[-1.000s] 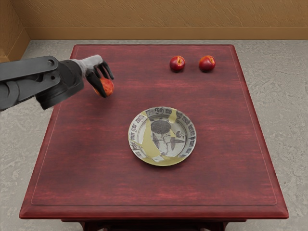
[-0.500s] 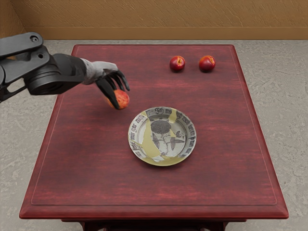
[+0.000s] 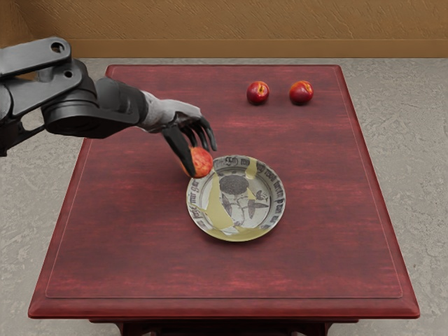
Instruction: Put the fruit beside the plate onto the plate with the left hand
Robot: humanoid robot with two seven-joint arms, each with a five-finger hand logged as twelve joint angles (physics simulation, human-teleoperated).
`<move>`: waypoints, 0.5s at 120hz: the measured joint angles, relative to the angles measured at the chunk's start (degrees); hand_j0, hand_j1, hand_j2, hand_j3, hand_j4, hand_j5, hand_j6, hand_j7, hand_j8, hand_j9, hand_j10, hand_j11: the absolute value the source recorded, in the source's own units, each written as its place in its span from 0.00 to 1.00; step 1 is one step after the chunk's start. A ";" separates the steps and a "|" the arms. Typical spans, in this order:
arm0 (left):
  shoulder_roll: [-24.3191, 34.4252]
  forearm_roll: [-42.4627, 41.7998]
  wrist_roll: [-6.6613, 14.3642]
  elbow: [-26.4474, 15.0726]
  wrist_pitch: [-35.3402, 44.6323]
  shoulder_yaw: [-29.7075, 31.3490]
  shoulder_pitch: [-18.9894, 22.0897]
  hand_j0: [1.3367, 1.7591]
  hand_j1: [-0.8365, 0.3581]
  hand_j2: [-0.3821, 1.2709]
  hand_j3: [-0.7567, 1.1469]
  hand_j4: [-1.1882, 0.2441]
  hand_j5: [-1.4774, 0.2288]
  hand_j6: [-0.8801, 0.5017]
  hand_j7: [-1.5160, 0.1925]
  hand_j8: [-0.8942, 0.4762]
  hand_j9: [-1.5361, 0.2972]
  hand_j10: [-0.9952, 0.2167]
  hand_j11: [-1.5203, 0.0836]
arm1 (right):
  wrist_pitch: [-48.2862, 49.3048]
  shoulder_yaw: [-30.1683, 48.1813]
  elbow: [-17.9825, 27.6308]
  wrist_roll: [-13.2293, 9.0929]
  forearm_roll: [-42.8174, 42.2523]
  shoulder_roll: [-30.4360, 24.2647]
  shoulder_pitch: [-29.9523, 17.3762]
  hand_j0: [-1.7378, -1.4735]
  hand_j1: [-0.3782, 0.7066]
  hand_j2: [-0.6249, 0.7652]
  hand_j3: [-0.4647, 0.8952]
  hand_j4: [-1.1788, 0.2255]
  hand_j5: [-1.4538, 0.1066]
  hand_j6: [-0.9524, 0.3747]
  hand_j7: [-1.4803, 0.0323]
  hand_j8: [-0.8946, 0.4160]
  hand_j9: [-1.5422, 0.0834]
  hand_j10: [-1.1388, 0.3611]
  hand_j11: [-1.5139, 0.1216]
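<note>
Red, round fruit (image 3: 202, 162), no long axis discernible, is pinched in the left hand's (image 3: 187, 138) curled fingers at the patterned plate's (image 3: 274, 208) upper-left rim. Bare tabletop (image 3: 343, 252) rings the plate; a second fruit (image 3: 257, 92) and a third fruit (image 3: 301, 92) lie well beyond its far edge.

Left hand (image 3: 185, 130) clasping fruit (image 3: 202, 162), arm outstretched

The light is soft, even and fairly bright. The dark red wooden table (image 3: 126, 238) has a dull sheen; a faint shadow lies under the patterned round plate (image 3: 278, 210). Everything is sharp to the edges.
</note>
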 joint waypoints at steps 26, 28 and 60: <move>-3.51 -0.17 0.00 -0.86 -0.39 0.25 0.22 0.76 0.44 0.46 0.40 0.41 0.40 0.29 0.43 0.31 0.41 0.32 0.46 | 0.00 0.00 0.00 0.01 0.00 0.00 0.00 0.30 0.05 0.45 0.34 0.83 0.92 0.70 0.96 0.67 0.93 0.75 0.91; -3.74 -0.13 0.00 -0.87 -0.40 0.30 0.25 0.76 0.44 0.45 0.40 0.41 0.40 0.28 0.43 0.31 0.41 0.32 0.46 | 0.00 0.00 0.00 0.01 0.01 0.00 0.00 0.30 0.05 0.45 0.34 0.83 0.92 0.70 0.96 0.67 0.93 0.75 0.91; -4.56 0.11 0.00 -0.97 -0.44 0.47 0.38 0.76 0.66 0.35 0.40 0.58 0.59 0.42 0.61 0.44 0.58 0.53 0.66 | 0.00 0.00 0.00 0.02 0.01 0.00 0.00 0.30 0.05 0.45 0.34 0.83 0.92 0.70 0.96 0.67 0.93 0.75 0.91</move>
